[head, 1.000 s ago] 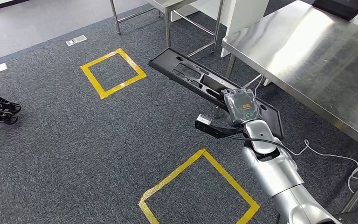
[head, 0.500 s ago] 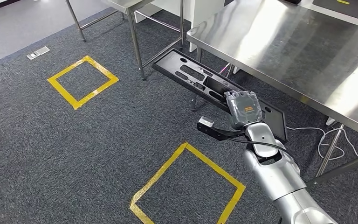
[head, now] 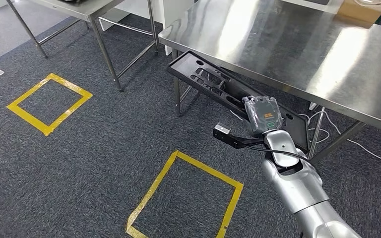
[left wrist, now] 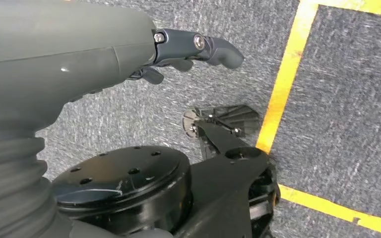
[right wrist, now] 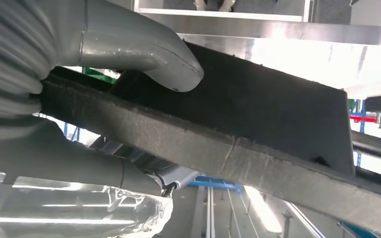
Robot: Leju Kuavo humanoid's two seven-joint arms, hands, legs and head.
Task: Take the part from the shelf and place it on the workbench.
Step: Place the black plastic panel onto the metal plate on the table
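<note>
**Long black part held at one end, close to the worktop**

The right hand (head: 263, 115) has the part (head: 213, 84) clamped near its closer end. In the right wrist view the thumb (right wrist: 144, 49) presses on one face and the fingers (right wrist: 69, 166) wrap the other, so the grip is closed firmly on the panel's edge. The left hand (left wrist: 188, 49) hangs over the carpet with its fingers loosely curled and nothing in them.

The part is a long, flat, black moulded panel with cut-outs and a raised rim. It looks stiff and fairly light, yet held at one end it probably levers hard on the grip. The edge seen in the right wrist view looks matt and rough-textured, so slipping seems unlikely; twisting in the hand is the likelier trouble. A hold nearer the middle would balance it better.

Its long axis runs from the hand away and to the robot's left, the far end pointing up and outward. That far end sits in front of the near corner of the worktop (head: 297, 54), above the steel top's edge. To land it, the part must likely move in over that edge first.
</note>
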